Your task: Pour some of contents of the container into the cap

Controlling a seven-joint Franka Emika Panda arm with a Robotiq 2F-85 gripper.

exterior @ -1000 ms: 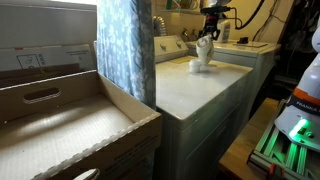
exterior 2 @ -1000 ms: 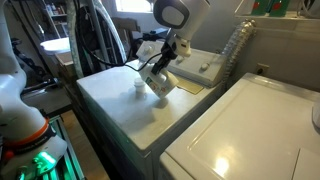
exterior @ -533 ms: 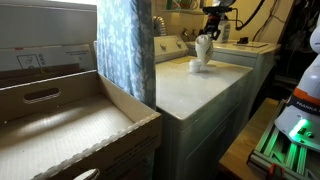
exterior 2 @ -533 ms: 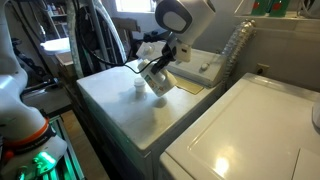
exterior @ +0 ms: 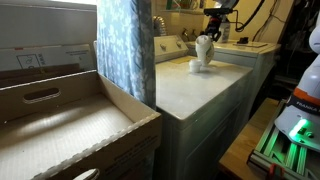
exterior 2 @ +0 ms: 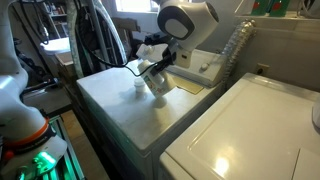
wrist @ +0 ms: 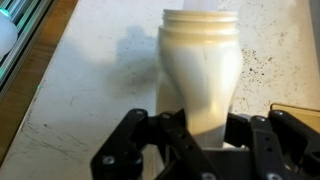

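Observation:
The container, a white plastic bottle (wrist: pixel 200 65) with an open mouth, is held in my gripper (wrist: pixel 200 135), whose jaws are shut on its handle. In both exterior views the bottle (exterior 2: pixel 156 80) (exterior: pixel 205 47) hangs tilted a little above the white washer top (exterior 2: pixel 120 110). My gripper (exterior 2: pixel 161 66) is just above and behind it. The cap (exterior 2: pixel 138 91), a small white cup, stands upright on the washer top close beside the bottle. In an exterior view a low white shape (exterior: pixel 198 67) lies under the bottle. The cap shows partly at the top edge of the wrist view.
The washer's control panel (exterior 2: pixel 205 68) rises right behind the gripper. A second white appliance lid (exterior 2: pixel 250 135) lies in front. A patterned curtain (exterior: pixel 125 50) and an open cardboard box (exterior: pixel 60 125) fill the near side. Cables and hoses hang at the back (exterior 2: pixel 95 40).
My gripper has turned, tilting the bottle, and holds it in the same place. The cap has not moved.

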